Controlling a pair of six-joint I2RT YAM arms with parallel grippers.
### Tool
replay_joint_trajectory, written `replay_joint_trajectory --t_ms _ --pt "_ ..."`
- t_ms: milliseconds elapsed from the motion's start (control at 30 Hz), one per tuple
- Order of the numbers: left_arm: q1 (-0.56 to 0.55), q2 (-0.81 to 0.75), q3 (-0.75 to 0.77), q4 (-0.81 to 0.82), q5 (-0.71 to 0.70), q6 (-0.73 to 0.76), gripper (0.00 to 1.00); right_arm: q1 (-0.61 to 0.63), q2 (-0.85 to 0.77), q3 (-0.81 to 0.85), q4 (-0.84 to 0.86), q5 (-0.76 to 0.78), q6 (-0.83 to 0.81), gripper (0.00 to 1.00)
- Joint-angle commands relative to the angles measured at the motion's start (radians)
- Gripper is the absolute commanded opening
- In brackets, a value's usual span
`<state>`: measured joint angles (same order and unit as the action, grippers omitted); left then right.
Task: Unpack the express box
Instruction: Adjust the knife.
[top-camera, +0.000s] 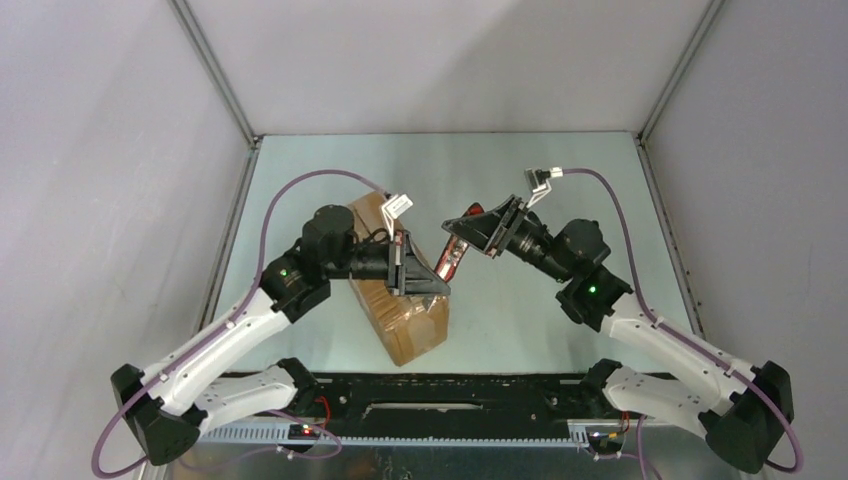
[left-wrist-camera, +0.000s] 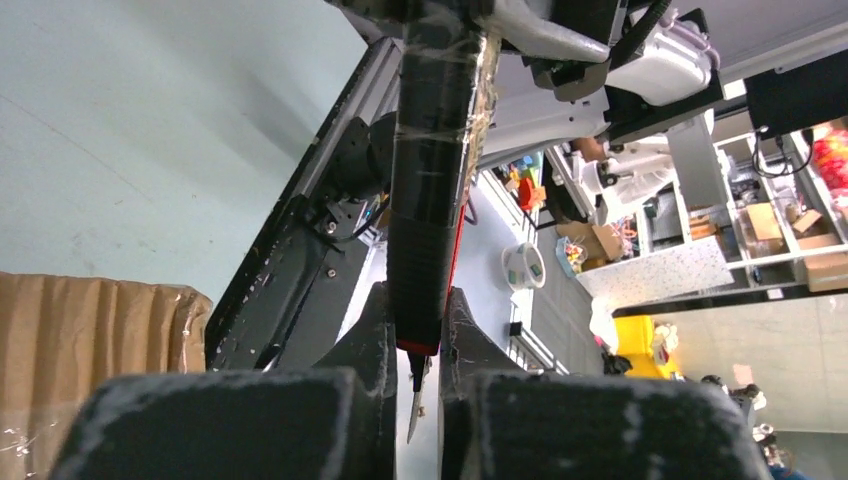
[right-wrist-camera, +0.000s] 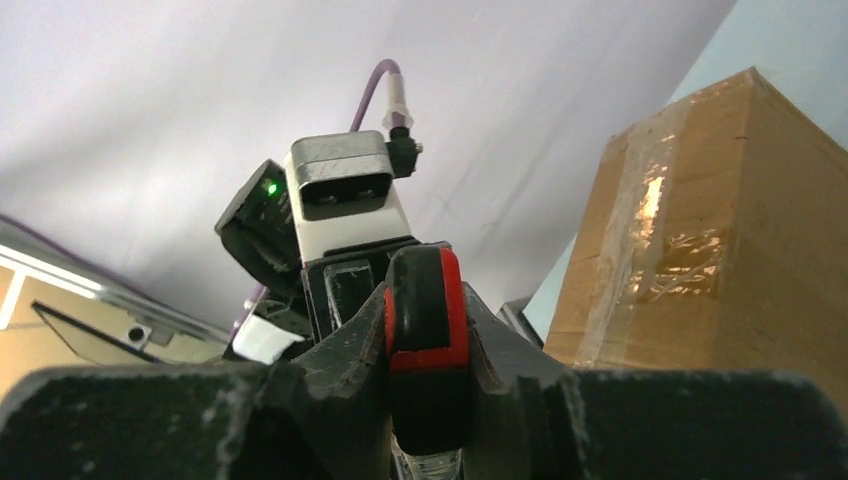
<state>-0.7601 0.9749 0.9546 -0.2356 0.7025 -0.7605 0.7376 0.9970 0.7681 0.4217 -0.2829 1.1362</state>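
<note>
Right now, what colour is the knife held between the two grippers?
Black body, red trim. The knife shows best in the left wrist view.

No legible print on express box (top-camera: 410, 322) or elsewhere.

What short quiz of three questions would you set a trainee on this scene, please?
1. True or false: the express box lies with its flaps open.
2. What is the left gripper shut on? A: a utility knife; B: a roll of tape; C: nothing.
3. Short answer: what else clamps that utility knife at its red and black end?

Key: 1 false, the box is closed, with clear tape on it; 2 A; 3 the right gripper.
</note>
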Motion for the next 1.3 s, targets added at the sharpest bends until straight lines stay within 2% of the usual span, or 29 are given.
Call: replay_joint_trajectory --t_ms 0,67,133,167,200,233,333,433,500,600,667,700,767,833,900,1000,1067,1133,1267 --pt "-0.003 -0.018 0.071 -0.111 -0.009 0.121 0.00 -0.045 -0.049 0.043 -0.041 -0.075 -0.056 0.08" --pt "-0.002 -0.008 0.100 -0.168 0.009 0.175 0.00 -0.093 -0.063 0.043 -0.031 -0.213 -0.085 0.28" --pt "-0.004 0.004 0.135 -0.249 0.008 0.241 0.00 -0.134 -0.081 0.044 -0.032 -0.367 -0.117 0.43" --pt "-0.003 0.007 0.148 -0.291 -0.006 0.277 0.00 -0.147 -0.098 0.043 -0.056 -0.423 -0.142 0.57" --pt "-0.004 0.012 0.167 -0.365 -0.036 0.319 0.00 -0.157 -0.122 0.043 -0.103 -0.454 -0.178 0.68" --pt "-0.005 0.019 0.192 -0.436 -0.068 0.371 0.00 -0.163 -0.154 0.042 -0.164 -0.458 -0.217 0.74" --pt "-0.032 0.012 0.257 -0.561 -0.271 0.481 0.00 -0.206 -0.259 0.042 -0.397 -0.376 -0.269 0.79" --pt "-0.136 0.019 0.343 -0.627 -0.588 0.567 0.00 -0.249 -0.349 0.045 -0.540 -0.265 -0.188 0.81" --pt "-0.260 0.018 0.376 -0.617 -0.871 0.643 0.00 -0.254 -0.381 0.064 -0.599 -0.189 -0.117 0.81" --pt "-0.399 0.012 0.356 -0.520 -1.294 0.782 0.00 -0.225 -0.378 0.117 -0.649 -0.089 -0.036 0.82" --pt "-0.506 0.006 0.255 -0.331 -1.609 1.007 0.00 -0.196 -0.364 0.155 -0.666 -0.021 0.012 0.82" --pt "-0.550 0.002 0.168 -0.133 -1.759 1.175 0.00 -0.174 -0.358 0.165 -0.663 0.016 0.040 0.82" --pt "-0.597 0.004 -0.018 0.419 -1.903 1.620 0.00 -0.101 -0.345 0.177 -0.651 0.118 0.085 0.82" --pt "-0.613 0.047 -0.138 0.960 -1.877 1.960 0.00 0.003 -0.329 0.186 -0.654 0.250 0.094 0.82" --pt "-0.616 0.126 -0.172 1.206 -1.838 2.187 0.00 0.098 -0.302 0.201 -0.650 0.398 0.082 0.82" --pt "-0.620 0.262 -0.228 1.648 -1.737 2.534 0.00 0.203 -0.270 0.212 -0.638 0.532 0.055 0.82" --pt "-0.629 0.330 -0.219 1.807 -1.680 2.682 0.00 0.241 -0.251 0.212 -0.636 0.581 0.064 0.82" --pt "-0.654 0.345 -0.213 1.826 -1.642 2.697 0.00 0.265 -0.238 0.198 -0.618 0.636 0.070 0.82" --pt "-0.692 0.362 -0.213 1.827 -1.585 2.729 0.00 0.275 -0.243 0.130 -0.476 0.714 0.042 0.80"
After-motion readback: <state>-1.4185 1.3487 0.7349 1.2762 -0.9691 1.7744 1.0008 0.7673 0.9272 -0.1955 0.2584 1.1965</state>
